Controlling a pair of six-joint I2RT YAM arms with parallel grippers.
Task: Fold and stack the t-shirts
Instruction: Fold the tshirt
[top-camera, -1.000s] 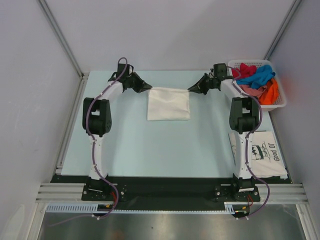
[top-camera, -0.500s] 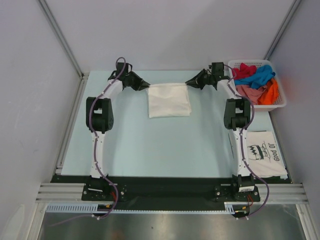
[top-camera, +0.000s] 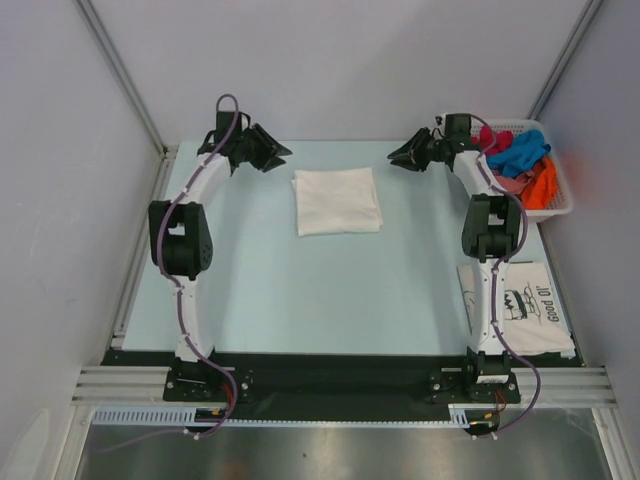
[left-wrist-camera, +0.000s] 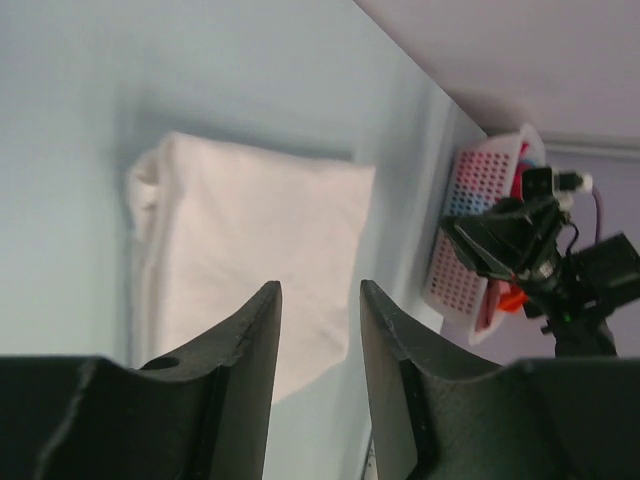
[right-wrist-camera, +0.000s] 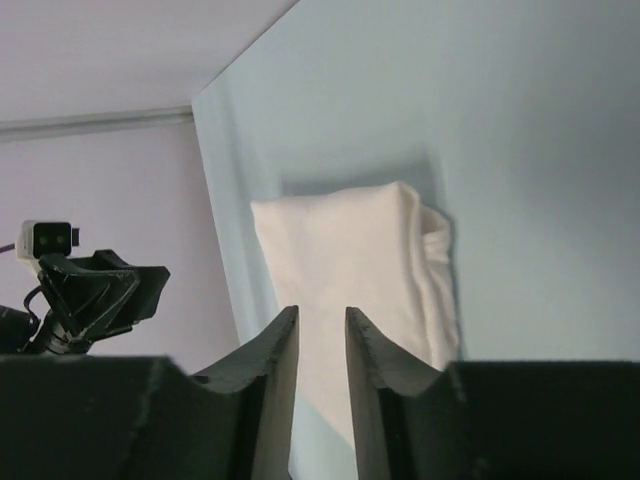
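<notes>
Hovering pincers flank a folded white t-shirt

Seen from above, a white t-shirt (top-camera: 337, 200), folded to a neat near-square, lies flat on the pale blue worktop (top-camera: 300, 290), towards its far edge and about midway across. The left pincer (top-camera: 268, 152) hangs off the shirt's far left corner and the right pincer (top-camera: 405, 157) off its far right corner. Both are clear of the cloth, tips pointing inward at one another. Each wrist view shows the two fingers spread, with a gap between them and nothing in it.

The shirt's slightly longer side runs left to right, so it lies straight between the two pincers, about equally near each. A printed t-shirt (top-camera: 525, 305) lies folded at the worktop's near right corner, beside the right arm. A white basket (top-camera: 556, 212) at the far right corner holds loose t-shirts (top-camera: 515, 155) in red, blue, pink and orange, just beside the right pincer. Stacking the white shirt on the printed one, or fetching another from the basket, would seem to suit the right arm better.
</notes>
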